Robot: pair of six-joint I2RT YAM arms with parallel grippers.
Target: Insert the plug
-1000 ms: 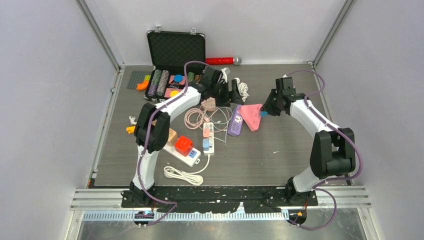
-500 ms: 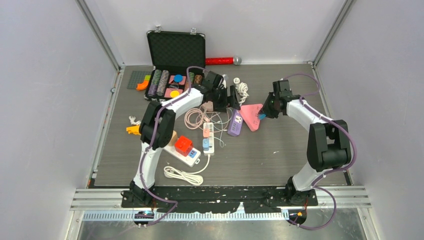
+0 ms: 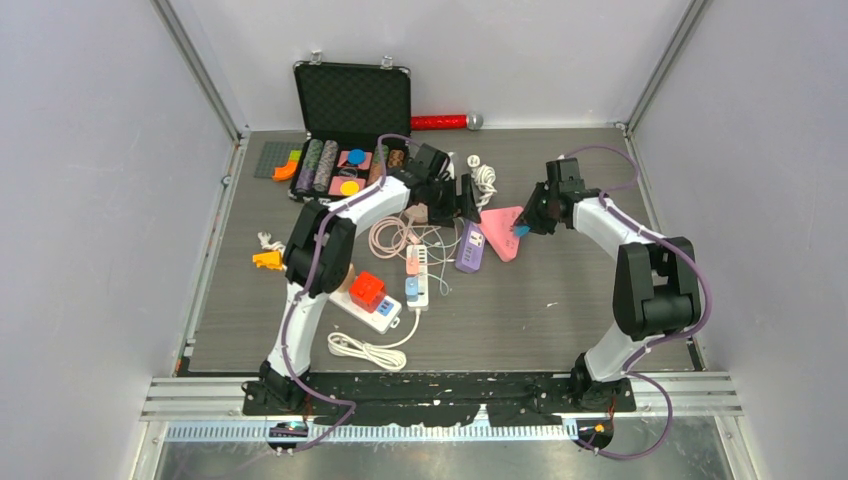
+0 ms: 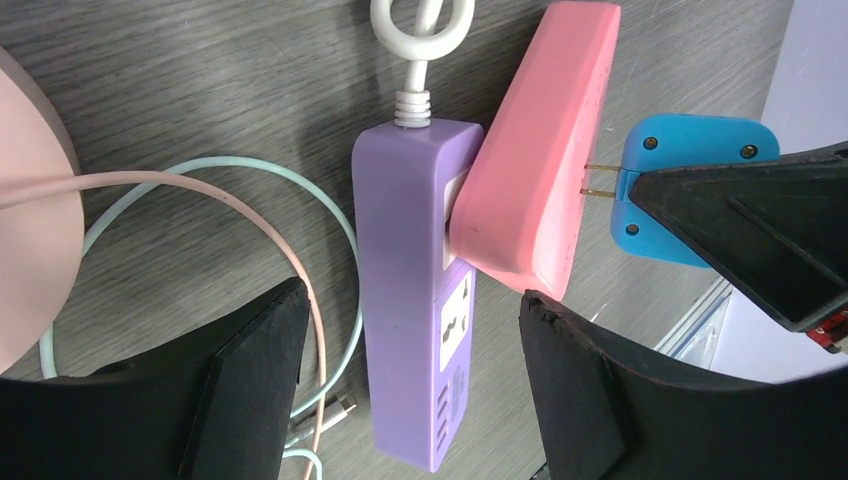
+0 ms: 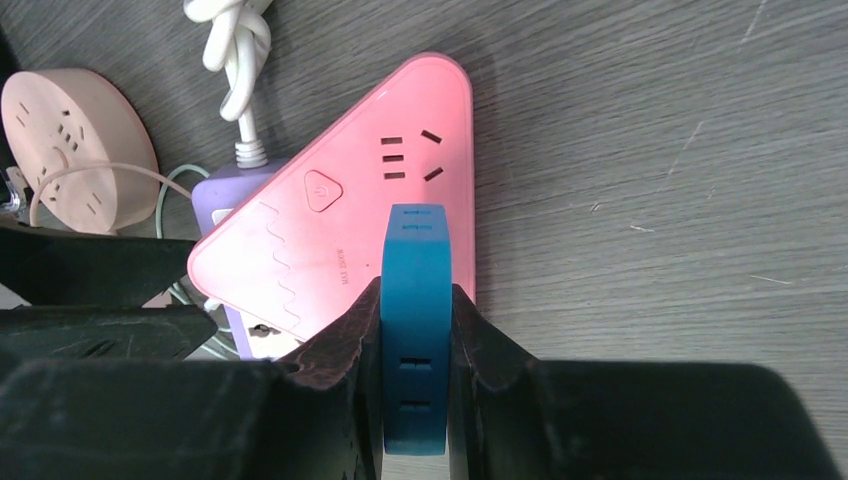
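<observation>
One dark wood-grain bench (image 3: 560, 320) carried everything. At its far-left corner stood an open black case (image 3: 352, 95) with coloured pieces in its tray. Both arms reached toward the middle of the bench, where the power strips lay.

Biggest of these was the pink triangular strip (image 5: 330, 200), lying socket-face up near the middle of the bench. One side of it rested on top of the purple strip (image 4: 410, 330), which lay just to its left with a knotted white cord running toward the far edge. A round pink socket (image 5: 75, 140) sat further left. A white strip with a red adapter (image 3: 367, 288) lay nearer the left arm's base.

The left gripper (image 3: 466, 200) hovered over the purple strip with its fingers spread wide and nothing between them.

The right gripper (image 3: 522, 228) was clamped narrowly on the blue plug (image 4: 690, 190), one finger on each flat side. The plug was held above the pink strip's face, close beside its sockets. Its two brass prongs reached down to that face, though how far in they sat could not be told.
</observation>
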